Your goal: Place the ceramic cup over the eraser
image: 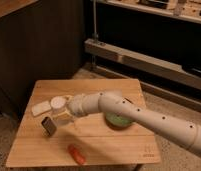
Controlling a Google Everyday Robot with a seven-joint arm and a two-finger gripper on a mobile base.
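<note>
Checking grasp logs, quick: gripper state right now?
Gripper: down at the cup, just right of the eraser; shut; whether holding cannot be told.

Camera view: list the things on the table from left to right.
Left to right: flat white block → small dark-faced block → ceramic cup, with the end effector right at it → orange-red piece near the front → green plate.

Claw (63,115) beside ceramic cup (59,102) on wooden table (119,146).
</note>
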